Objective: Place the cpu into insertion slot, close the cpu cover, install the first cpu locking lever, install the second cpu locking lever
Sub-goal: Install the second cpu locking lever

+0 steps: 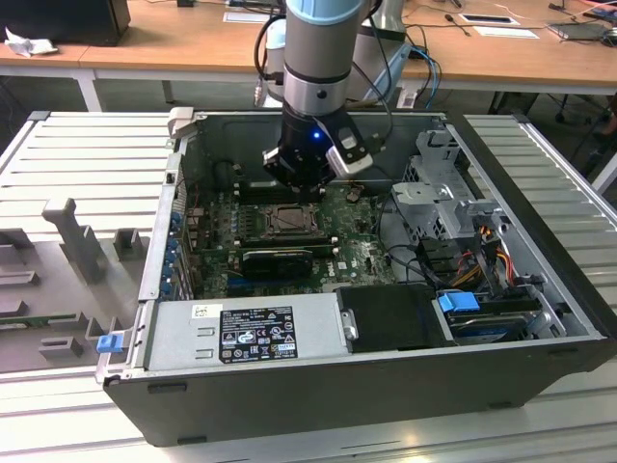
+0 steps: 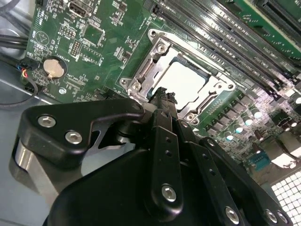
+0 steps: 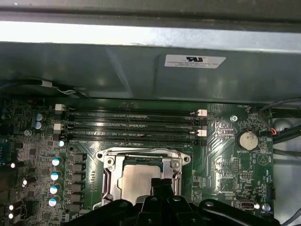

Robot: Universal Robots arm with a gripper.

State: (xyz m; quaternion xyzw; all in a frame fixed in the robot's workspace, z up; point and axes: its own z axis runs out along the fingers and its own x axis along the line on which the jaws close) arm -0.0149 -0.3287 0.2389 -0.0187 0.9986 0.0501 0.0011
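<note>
CPU (image 2: 184, 80) is being seen seated in motherboard socket, cover (image 3: 141, 157) lowered around it. Gripper (image 2: 162, 96) is hovering just above, fingertips pinched together, nothing held. Thin stiff metal frame judged light; pressing at edge advised.

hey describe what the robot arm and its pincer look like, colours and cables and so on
The arm is a grey metal cylinder with a pale blue cap at the joint and black cables looping beside it. Below it sits a black wrist block with a small blue light and a silver-grey box on one side. The pincer is matte black, with linked bars joined by silver screws.
</note>
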